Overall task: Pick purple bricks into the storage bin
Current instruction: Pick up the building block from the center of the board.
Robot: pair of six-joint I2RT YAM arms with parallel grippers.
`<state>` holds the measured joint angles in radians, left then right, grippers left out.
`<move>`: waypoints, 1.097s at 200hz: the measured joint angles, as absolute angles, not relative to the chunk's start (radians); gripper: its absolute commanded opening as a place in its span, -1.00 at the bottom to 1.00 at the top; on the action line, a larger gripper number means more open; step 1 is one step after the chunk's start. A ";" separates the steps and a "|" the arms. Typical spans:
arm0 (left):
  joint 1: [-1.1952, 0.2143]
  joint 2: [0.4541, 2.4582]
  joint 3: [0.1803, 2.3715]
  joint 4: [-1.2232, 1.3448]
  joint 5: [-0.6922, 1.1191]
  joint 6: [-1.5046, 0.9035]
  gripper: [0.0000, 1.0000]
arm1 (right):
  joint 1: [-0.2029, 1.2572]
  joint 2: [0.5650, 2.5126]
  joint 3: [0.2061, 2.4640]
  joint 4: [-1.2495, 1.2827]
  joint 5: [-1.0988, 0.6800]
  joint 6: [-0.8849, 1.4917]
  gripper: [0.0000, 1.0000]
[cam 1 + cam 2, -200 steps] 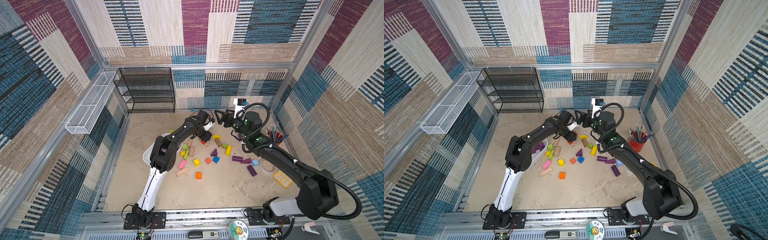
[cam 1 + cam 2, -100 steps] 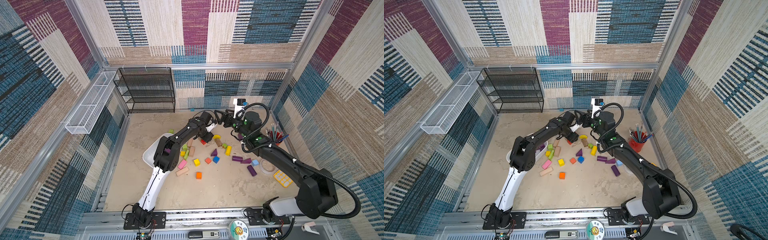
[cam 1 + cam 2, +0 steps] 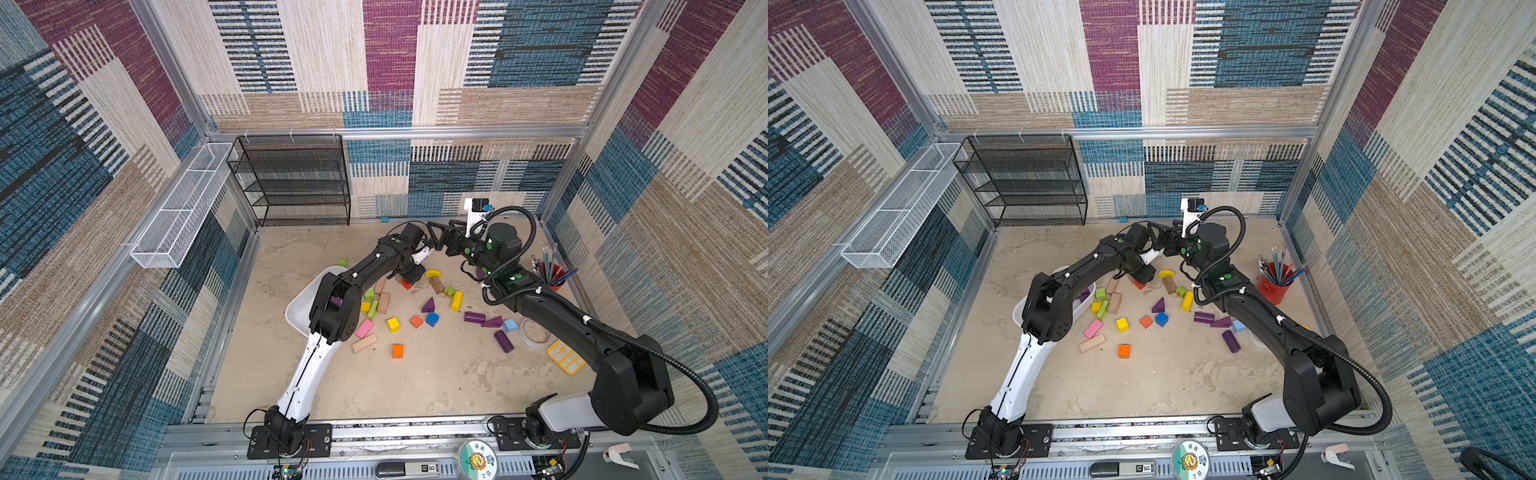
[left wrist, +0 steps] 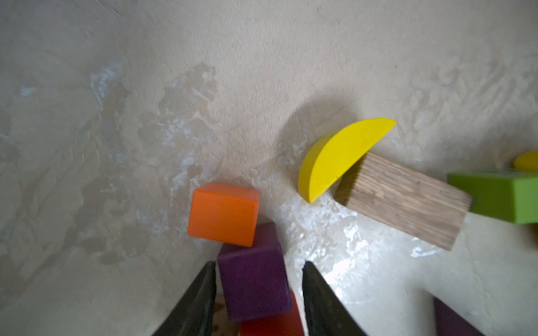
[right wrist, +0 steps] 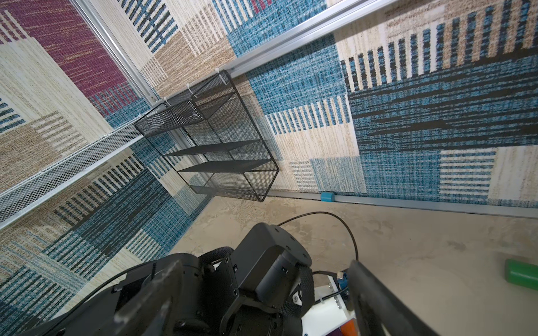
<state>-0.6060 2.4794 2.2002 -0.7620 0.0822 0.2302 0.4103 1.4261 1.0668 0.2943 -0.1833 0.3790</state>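
Left wrist view, left gripper (image 4: 258, 263): the fingers are spread either side of a purple block (image 4: 253, 279). One finger touches its side and the other shows a gap, so we see no pinch yet.
Neighbours: an orange block (image 4: 224, 213) touches its far end, and a red block (image 4: 270, 324) lies against its near end.
Axis: we judge it near cubic, slightly longer along the line the fingers point. Its flat sides face the fingers.
Grip: we close squarely on those sides, then lift straight up so the neighbours stay put.
Right wrist view, right gripper (image 5: 263, 263): spread wide, holding nothing.
Top views, storage bin (image 3: 300, 307): it sits near the tabletop's left edge.
Target block: toward the far edge, hidden under the arm.
Other purple blocks (image 3: 474, 318): toward the right edge.
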 measured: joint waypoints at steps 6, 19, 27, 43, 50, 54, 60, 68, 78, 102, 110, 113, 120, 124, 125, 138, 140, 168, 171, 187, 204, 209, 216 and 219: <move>-0.607 2.481 2.203 -0.765 0.082 0.230 -0.05 | 0.410 1.427 1.067 0.294 -0.183 0.379 0.78; -0.609 2.486 2.209 -0.768 0.082 0.230 -0.10 | 0.410 1.428 1.067 0.295 -0.183 0.379 0.78; -0.609 2.487 2.214 -0.768 0.082 0.230 -0.12 | 0.410 1.428 1.067 0.295 -0.183 0.379 0.78; -0.611 2.491 2.222 -0.772 0.082 0.230 -0.23 | 0.410 1.430 1.067 0.294 -0.183 0.379 0.78; -0.611 2.492 2.226 -0.772 0.082 0.230 -0.27 | 0.410 1.430 1.067 0.294 -0.183 0.379 0.78; -0.611 2.494 2.228 -0.772 0.082 0.230 -0.28 | 0.410 1.430 1.067 0.294 -0.183 0.379 0.78; -0.611 2.494 2.230 -0.772 0.082 0.230 -0.30 | 0.410 1.429 1.067 0.294 -0.183 0.379 0.78; -0.611 2.495 2.233 -0.774 0.082 0.230 -0.33 | 0.410 1.429 1.067 0.294 -0.183 0.379 0.78; -0.611 2.495 2.236 -0.774 0.082 0.229 -0.38 | 0.410 1.428 1.066 0.294 -0.182 0.379 0.78; -0.611 2.490 2.244 -0.775 0.082 0.225 -0.38 | 0.410 1.426 1.058 0.301 -0.179 0.379 0.78; -0.611 2.486 2.244 -0.775 0.082 0.222 -0.39 | 0.410 1.426 1.056 0.301 -0.175 0.379 0.78; -0.611 2.484 2.244 -0.775 0.082 0.221 -0.39 | 0.410 1.426 1.056 0.302 -0.174 0.379 0.78; -0.611 2.478 2.244 -0.775 0.082 0.219 -0.39 | 0.410 1.425 1.055 0.303 -0.173 0.379 0.78; -0.611 2.474 2.244 -0.775 0.082 0.219 -0.39 | 0.410 1.425 1.054 0.303 -0.173 0.379 0.78; -0.611 2.473 2.244 -0.775 0.082 0.219 -0.39 | 0.410 1.425 1.053 0.304 -0.173 0.379 0.78; -0.611 2.461 2.244 -0.774 0.082 0.214 -0.40 | 0.410 1.421 1.050 0.308 -0.172 0.380 0.78; -0.611 2.459 2.243 -0.774 0.082 0.213 -0.40 | 0.410 1.420 1.049 0.309 -0.171 0.380 0.78; -0.612 2.434 2.226 -0.774 0.082 0.208 -0.41 | 0.410 1.400 1.031 0.318 -0.153 0.380 0.78; -0.612 2.431 2.225 -0.775 0.082 0.208 -0.41 | 0.410 1.398 1.029 0.319 -0.151 0.380 0.78; -0.613 2.415 2.211 -0.775 0.082 0.205 -0.41 | 0.410 1.387 1.019 0.325 -0.144 0.380 0.78; -0.615 2.395 2.197 -0.777 0.081 0.204 -0.41 | 0.408 1.377 1.008 0.338 -0.128 0.381 0.78; -0.615 2.388 2.190 -0.777 0.081 0.204 -0.41 | 0.408 1.375 1.007 0.340 -0.127 0.384 0.78; -0.616 2.379 2.182 -0.778 0.081 0.204 -0.41 | 0.408 1.374 1.005 0.342 -0.124 0.385 0.78; -0.615 2.374 2.177 -0.777 0.081 0.202 -0.41 | 0.408 1.373 1.005 0.343 -0.121 0.385 0.78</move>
<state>-0.6151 2.3745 2.1773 -0.7773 0.0807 0.2024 0.4080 1.3731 1.0046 0.3428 -0.1215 0.3847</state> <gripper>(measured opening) 0.336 0.890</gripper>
